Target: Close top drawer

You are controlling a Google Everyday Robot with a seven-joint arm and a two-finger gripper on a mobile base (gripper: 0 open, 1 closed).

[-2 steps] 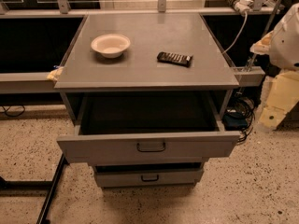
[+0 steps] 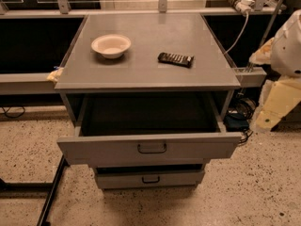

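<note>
The gripper (image 2: 270, 112), taken here to be the cream-coloured end piece of the robot arm at the right edge of the camera view, hangs low beside the cabinet's right flank, below the arm's rounded white shell (image 2: 289, 44); it is wide open, and it grasps nothing that can be seen. It is well apart from the wide grey metal top drawer (image 2: 103, 149), which stands pulled far out of the grey metal cabinet (image 2: 150, 76), exposing its dark interior. The drawer's flat front faces the camera, and its small dark rectangular loop handle (image 2: 152, 148) sits at the centre of that front, untouched. Closing has therefore not begun: judged from this layout, the arm must first swing leftward and forward to reach the front, since a push on the flat panel near the handle would drive the drawer straight in along its runners. Beneath it, a narrower-looking grey lower drawer (image 2: 117, 180) with a like handle projects far less. On the cabinet top, a shallow cream round bowl (image 2: 111, 45) and a flat black oblong device (image 2: 175, 59) rest apart from each other and out of the drawer's path. The cabinet stands on a speckled pale floor (image 2: 263, 187).
</note>
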